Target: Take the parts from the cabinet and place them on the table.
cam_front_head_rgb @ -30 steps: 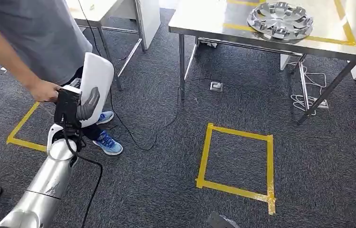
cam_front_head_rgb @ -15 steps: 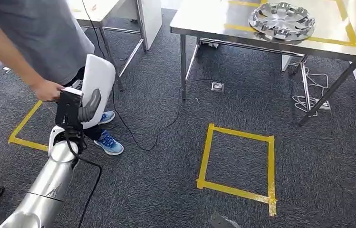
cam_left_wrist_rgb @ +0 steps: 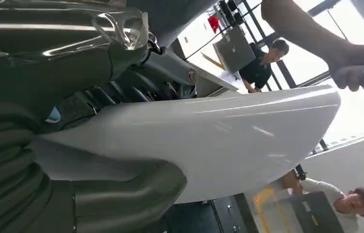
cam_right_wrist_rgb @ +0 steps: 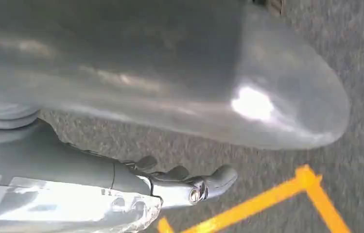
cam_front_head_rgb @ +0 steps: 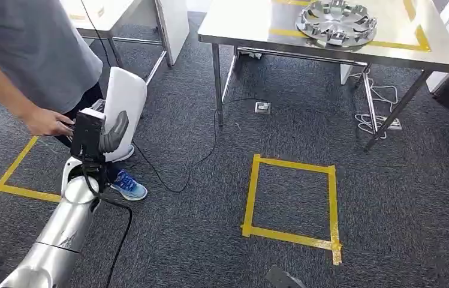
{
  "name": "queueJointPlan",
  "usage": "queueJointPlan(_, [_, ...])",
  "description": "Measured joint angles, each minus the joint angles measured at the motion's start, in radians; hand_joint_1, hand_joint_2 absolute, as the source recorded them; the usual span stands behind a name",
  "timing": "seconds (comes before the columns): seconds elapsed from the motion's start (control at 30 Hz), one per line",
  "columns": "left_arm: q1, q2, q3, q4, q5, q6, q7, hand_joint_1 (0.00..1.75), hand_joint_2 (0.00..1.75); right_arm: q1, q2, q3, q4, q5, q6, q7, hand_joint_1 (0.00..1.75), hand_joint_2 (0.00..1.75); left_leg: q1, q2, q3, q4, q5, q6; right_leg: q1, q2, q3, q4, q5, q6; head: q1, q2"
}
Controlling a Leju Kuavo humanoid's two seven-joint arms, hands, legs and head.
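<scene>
left hand point(cam_front_head_rgb: 103, 133) raised at left of head view, gripping a white curved part point(cam_front_head_rgb: 123, 108): grey thumb point(cam_front_head_rgb: 114, 129) pressed across its face, part held upright above the carpet point(cam_front_head_rgb: 210, 204). same grip seen from left wrist view: thumb point(cam_left_wrist_rgb: 121, 194) clamped on one side of the glossy white part point(cam_left_wrist_rgb: 209, 141), dark fingers point(cam_left_wrist_rgb: 121, 87) on the other. person's hand point(cam_front_head_rgb: 48, 122) just beside the left hand's back, touching or nearly so; cannot tell which. person in grey shirt point(cam_front_head_rgb: 30, 48) standing close at far left, blue shoe point(cam_front_head_rgb: 129, 185) on the carpet just under the held part. right hand point(cam_right_wrist_rgb: 180, 183) hanging low over the carpet in right wrist view, holding nothing, fingers lightly curled but apart. steel table point(cam_front_head_rgb: 252, 27) at top of head view, well apart from the left hand, yellow tape marked on its top. silver wheel cover point(cam_front_head_rgb: 336, 21) resting on the table inside the tape outline. yellow tape square point(cam_front_head_rgb: 291, 201) on the carpet in front of the table. second tape outline point(cam_front_head_rgb: 15, 180) on the carpet at left near the person's feet. black cable point(cam_front_head_rgb: 180, 180) trailing across the carpet from the table toward the shoe. white cords point(cam_front_head_rgb: 371, 123) coiled under the table's right end.
</scene>
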Motion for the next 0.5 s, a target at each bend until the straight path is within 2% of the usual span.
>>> queueJointPlan(0.03, [-0.004,-0.001,-0.001,0.0,0.0,0.0,-0.001,1.75,1.75,0.001,0.0,0.0,0.0,0.0,0.0,0.0,0.0,0.0,-0.001,0.004,0.003,-0.009,0.005,0.005,0.002,0.005,0.001,-0.005,0.003,0.007,0.0,0.0])
queueJointPlan(0.07, [-0.007,-0.002,-0.001,0.0,0.0,0.0,-0.002,1.75,1.75,0.001,0.0,-0.002,0.0,0.002,0.0,0.0,0.0,0.0,0.006,0.015,0.014,-0.027,0.015,0.012,0.008,0.004,0.004,-0.014,0.004,0.014,0.001,0.0])
queueJointPlan(0.1, [-0.009,-0.008,-0.001,0.001,0.0,0.0,-0.005,1.75,1.75,0.0,0.0,-0.005,0.0,0.003,0.0,0.0,0.0,0.0,0.008,0.02,0.022,-0.042,0.021,0.016,0.006,-0.017,-0.011,0.012,-0.012,0.009,0.002,0.0])
queueJointPlan(0.17, [-0.011,-0.008,0.0,0.005,0.002,0.001,-0.007,1.75,1.75,-0.004,-0.002,-0.008,0.0,0.004,0.0,0.0,0.0,0.0,0.008,0.032,0.02,-0.043,0.023,0.019,0.007,-0.038,-0.085,0.165,-0.077,-0.004,0.003,0.0])
queueJointPlan(0.2, [-0.008,-0.007,0.0,0.009,0.002,0.001,-0.007,1.75,1.75,-0.002,-0.003,-0.009,0.0,0.004,0.0,0.0,0.0,0.0,0.006,0.038,0.019,-0.042,0.023,0.019,0.006,-0.043,-0.128,0.251,-0.104,-0.005,0.003,0.0])
queueJointPlan(0.23, [-0.006,-0.008,0.0,0.011,0.003,0.001,-0.007,1.75,1.75,0.001,-0.004,-0.009,0.0,0.005,0.0,0.0,0.0,0.0,0.004,0.043,0.018,-0.041,0.022,0.019,0.007,-0.045,-0.152,0.297,-0.11,-0.001,0.003,0.0])
queueJointPlan(0.27, [-0.004,-0.009,-0.001,0.015,0.003,0.001,-0.007,1.75,1.75,0.002,-0.004,-0.009,0.0,0.006,0.0,0.0,0.0,0.0,0.004,0.048,0.017,-0.04,0.022,0.019,0.006,-0.047,-0.15,0.292,-0.103,0.006,0.003,0.0])
queueJointPlan(0.3, [-0.003,-0.01,-0.001,0.016,0.003,0.001,-0.007,1.75,1.75,0.003,-0.004,-0.009,0.0,0.006,0.0,0.0,0.0,0.0,0.004,0.053,0.017,-0.038,0.02,0.016,0.006,-0.049,-0.126,0.244,-0.081,0.015,0.003,0.0])
queueJointPlan(0.33, [-0.003,-0.01,-0.001,0.016,0.003,0.001,-0.007,1.75,1.75,0.003,-0.005,-0.01,0.0,0.008,0.0,0.0,0.0,0.0,0.004,0.057,0.017,-0.034,0.018,0.014,0.006,-0.056,-0.084,0.164,-0.049,0.025,0.003,0.0])
queueJointPlan(0.37, [-0.004,-0.01,-0.001,0.016,0.005,0.002,-0.008,1.75,1.75,0.002,-0.007,-0.011,0.0,0.009,0.0,0.0,0.0,0.0,0.004,0.063,0.018,-0.028,0.013,0.01,0.007,-0.073,-0.027,0.057,-0.014,0.031,0.004,0.0])
queueJointPlan(0.4, [-0.004,-0.009,-0.001,0.016,0.005,0.003,-0.008,1.75,1.75,0.0,-0.007,-0.011,0.0,0.01,0.0,0.0,0.0,0.0,0.0,0.067,0.015,-0.021,0.007,0.003,0.01,-0.103,0.0,-0.005,-0.013,0.021,0.003,0.0])
queueJointPlan(0.43, [-0.004,-0.008,-0.001,0.016,0.006,0.005,-0.008,1.75,1.75,0.0,-0.007,-0.011,0.0,0.012,0.001,0.0,0.0,0.0,-0.007,0.07,0.011,-0.014,0.003,-0.002,0.012,-0.084,0.008,-0.007,-0.006,0.009,0.002,0.0])
queueJointPlan(0.47, [-0.003,-0.008,-0.001,0.016,0.006,0.005,-0.009,1.75,1.75,-0.001,-0.006,-0.011,0.0,0.015,0.001,0.001,0.0,0.0,-0.007,0.073,0.011,-0.014,0.002,-0.004,0.014,-0.079,0.006,-0.004,-0.005,0.003,0.002,0.0])
queueJointPlan(0.5, [-0.002,-0.008,-0.001,0.015,0.006,0.006,-0.009,1.75,1.75,0.0,-0.007,-0.011,0.0,0.015,0.002,0.001,0.0,0.0,-0.005,0.078,0.012,-0.014,0.003,-0.005,0.016,-0.075,0.005,-0.004,-0.006,0.002,0.002,0.0])
